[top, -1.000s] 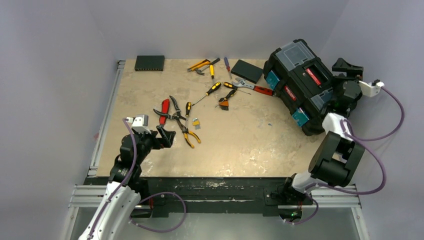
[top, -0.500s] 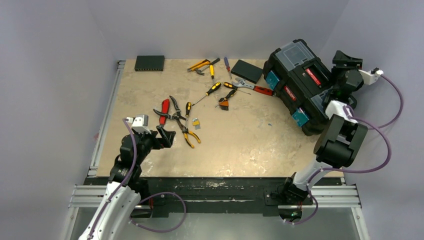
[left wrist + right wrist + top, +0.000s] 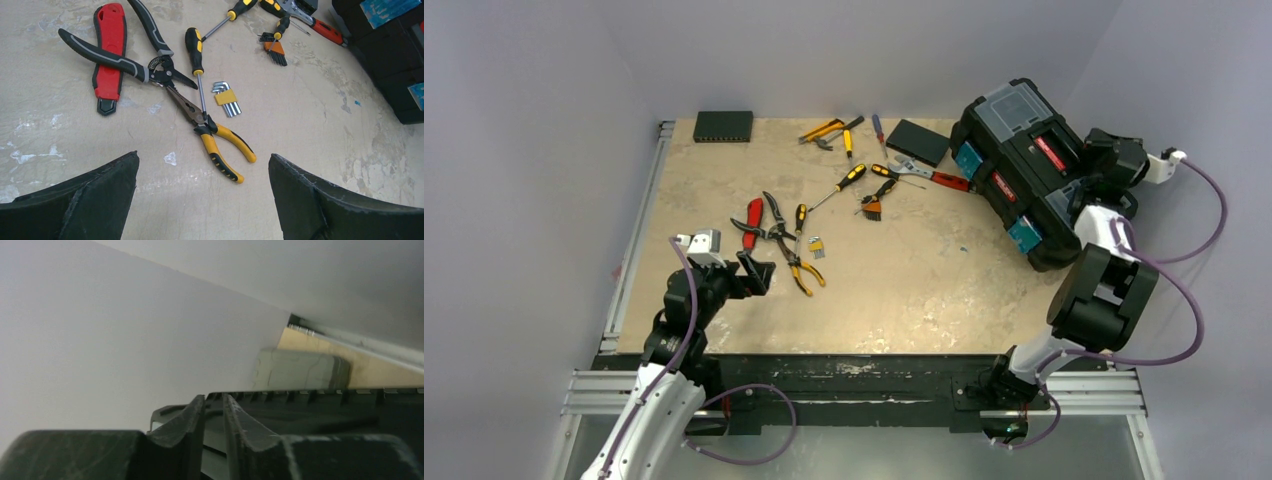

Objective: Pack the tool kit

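Upper right of the top view: right gripper (image 3: 1096,165) sits nearly pinched shut behind the still-closed toolbox (image 3: 1024,160), left gripper (image 3: 202,200) gapes wide near the pliers (image 3: 202,127). Next up, probably getting that lid open.

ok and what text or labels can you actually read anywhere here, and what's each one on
Nothing can be read in any view, so there is no text to quote.
red labels on the toolbox lid: pale lettering, too small to read.
blue latches: pale marks, blurred.
small dark box at the table's far left: faint marks on its front, unreadable.
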Tool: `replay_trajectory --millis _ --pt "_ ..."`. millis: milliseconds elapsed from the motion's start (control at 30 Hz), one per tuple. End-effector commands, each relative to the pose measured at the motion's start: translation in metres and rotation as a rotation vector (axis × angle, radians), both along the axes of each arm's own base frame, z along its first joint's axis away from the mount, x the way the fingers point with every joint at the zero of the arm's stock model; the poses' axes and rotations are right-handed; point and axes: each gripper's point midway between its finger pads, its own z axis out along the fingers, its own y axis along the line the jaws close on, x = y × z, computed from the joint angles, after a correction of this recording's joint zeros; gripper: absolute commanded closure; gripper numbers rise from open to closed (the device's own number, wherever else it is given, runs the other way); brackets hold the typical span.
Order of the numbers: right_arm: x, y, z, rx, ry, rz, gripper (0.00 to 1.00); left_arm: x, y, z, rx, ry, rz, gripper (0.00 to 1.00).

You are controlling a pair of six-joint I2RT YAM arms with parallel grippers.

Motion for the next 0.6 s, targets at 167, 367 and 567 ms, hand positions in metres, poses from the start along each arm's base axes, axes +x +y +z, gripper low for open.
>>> replay_trajectory --millis 167,367,567 --pt "-0.037 0.044 -0.106 0.087 0.392 0.097 0.84 0.004 0.000 0.008 0.006 -0.046 0.000 0.03" --pt "-0.064 0.079 -0.128 0.100 0.489 0.171 0.88 0.004 0.001 0.008 0.007 -0.047 0.004 0.03" --pt "-0.074 0.067 -0.095 -0.053 0.483 0.128 0.85 0.003 0.001 0.007 0.006 -0.045 0.002 0.03"
